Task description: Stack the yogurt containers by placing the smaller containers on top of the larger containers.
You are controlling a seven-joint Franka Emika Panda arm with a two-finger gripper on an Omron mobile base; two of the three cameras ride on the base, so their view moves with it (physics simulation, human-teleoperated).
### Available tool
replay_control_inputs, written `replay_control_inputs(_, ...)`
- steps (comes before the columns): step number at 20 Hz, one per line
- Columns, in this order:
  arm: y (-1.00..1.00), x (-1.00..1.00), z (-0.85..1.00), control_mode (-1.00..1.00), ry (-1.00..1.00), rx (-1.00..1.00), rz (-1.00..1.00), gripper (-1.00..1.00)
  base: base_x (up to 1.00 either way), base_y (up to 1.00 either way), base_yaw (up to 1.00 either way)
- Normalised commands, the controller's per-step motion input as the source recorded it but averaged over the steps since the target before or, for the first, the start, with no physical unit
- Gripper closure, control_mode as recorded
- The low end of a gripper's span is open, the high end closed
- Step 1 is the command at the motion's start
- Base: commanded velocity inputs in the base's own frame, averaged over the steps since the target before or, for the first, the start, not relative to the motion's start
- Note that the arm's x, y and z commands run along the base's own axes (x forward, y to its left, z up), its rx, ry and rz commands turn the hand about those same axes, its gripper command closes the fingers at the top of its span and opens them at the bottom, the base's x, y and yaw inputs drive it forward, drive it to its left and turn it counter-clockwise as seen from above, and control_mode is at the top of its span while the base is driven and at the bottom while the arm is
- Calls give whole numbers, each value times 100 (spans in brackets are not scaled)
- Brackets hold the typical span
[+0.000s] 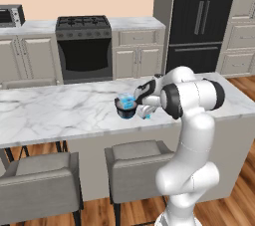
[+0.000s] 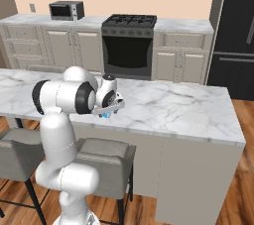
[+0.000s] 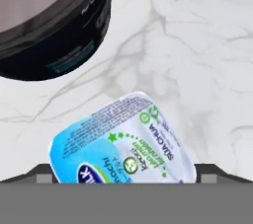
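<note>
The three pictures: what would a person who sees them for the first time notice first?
First, the white arm, bent low over the marble island counter in a kitchen. Under its hand stand a dark round tub with a light-blue yogurt cup on top of it, and beside it a tinier blue cup. In the hand view a blue-labelled yogurt cup lies close, between the open fingers, below the tub.

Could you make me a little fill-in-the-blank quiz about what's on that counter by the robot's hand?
1. The yogurt cup under the gripper has a label mostly coloured ____.
2. The counter has a ____ pattern.
3. The round tub beside the cup is ____ in colour.
4. The gripper's jaws stand ____.
Missing words: blue; marble; dark; open
</note>
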Motion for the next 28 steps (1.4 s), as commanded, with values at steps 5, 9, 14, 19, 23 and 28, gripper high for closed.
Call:
replay_control_inputs(5,13,3,-8,-100,2,0,0,-100,0,0,0)
replay_control_inputs(9,18,0,-5,-100,2,0,0,-100,0,0,0)
replay_control_inputs(14,18,0,-5,-100,1,0,0,-100,0,0,0)
replay_control_inputs(19,19,0,-6,-100,0,0,0,100,0,0,0)
replay_control_inputs(23,6,0,-5,-100,0,0,0,100,0,0,0)
replay_control_inputs(28,-2,-10,-3,-100,0,0,0,100,0,0,0)
